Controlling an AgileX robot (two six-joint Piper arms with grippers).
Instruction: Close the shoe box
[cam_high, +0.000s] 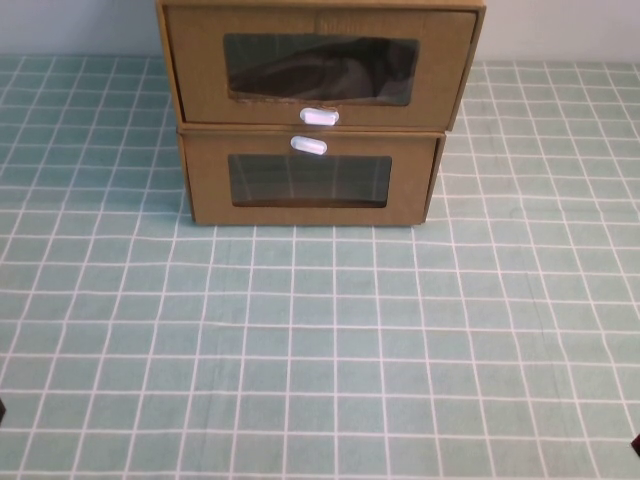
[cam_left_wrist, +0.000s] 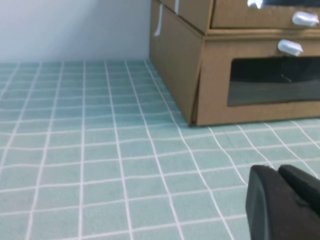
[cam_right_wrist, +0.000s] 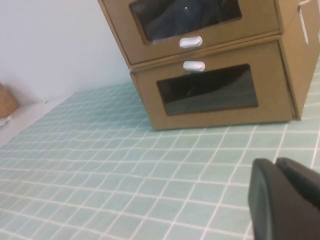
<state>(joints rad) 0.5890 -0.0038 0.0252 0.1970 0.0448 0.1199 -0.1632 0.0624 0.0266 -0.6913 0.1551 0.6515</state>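
Jutting past the lower box (cam_high: 410, 190), shoe box (cam_high: 445, 70) drawer; both grippers raised near table edge, jaws closed.

1. The table (cam_high: 320, 350) is covered by a pale green cloth crossed with a grid of thin white lines
2. A brown cardboard lower box (cam_high: 310, 180) rests directly on the cloth at the far middle of the table; its clear window sits below a small white tab
3. The shoe box (cam_high: 320, 62) is stacked on that lower box, not touching the cloth
4. The left gripper (cam_left_wrist: 282, 205) and right gripper (cam_right_wrist: 285, 200) hang over the near cloth, well apart from the boxes
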